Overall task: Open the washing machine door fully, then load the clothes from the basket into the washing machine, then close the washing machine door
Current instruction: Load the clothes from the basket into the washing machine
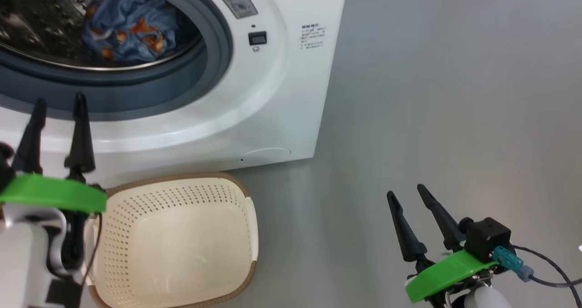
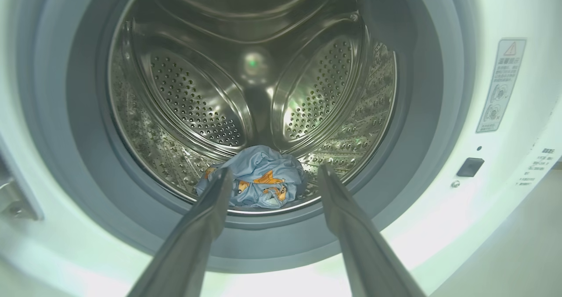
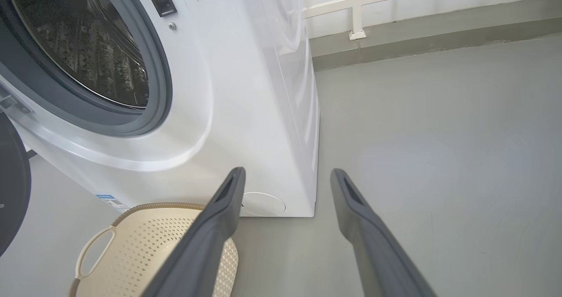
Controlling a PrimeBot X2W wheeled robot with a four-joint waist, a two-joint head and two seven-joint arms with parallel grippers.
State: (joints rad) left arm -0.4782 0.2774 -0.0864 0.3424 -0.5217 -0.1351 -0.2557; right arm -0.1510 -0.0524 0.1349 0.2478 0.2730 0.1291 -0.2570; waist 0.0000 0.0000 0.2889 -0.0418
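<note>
**Clothes in drum, both end effectors spread**

- Washing machine (image 1: 282, 94): opening uncovered. The door (image 3: 11, 187) shows as a dark rim at the left edge of the right wrist view, swung clear of the opening.
- Drum (image 2: 246, 91): blue printed clothes (image 1: 129, 28) lie in a bundle on the drum bottom, near the front lip, just behind the grey gasket (image 1: 213, 58).
- Basket (image 1: 182, 177): on the floor (image 1: 432, 117) just in front of the machine. Its smooth cream bottom and perforated walls are largely in sight.
- Left end effector (image 1: 60, 99): fingers spread, gripping nothing, outside the opening and pointing into the drum at the bundle.
- Right end effector (image 1: 405, 190): fingers spread, gripping nothing, over bare floor to the right of the basket, well apart from the machine.
</note>
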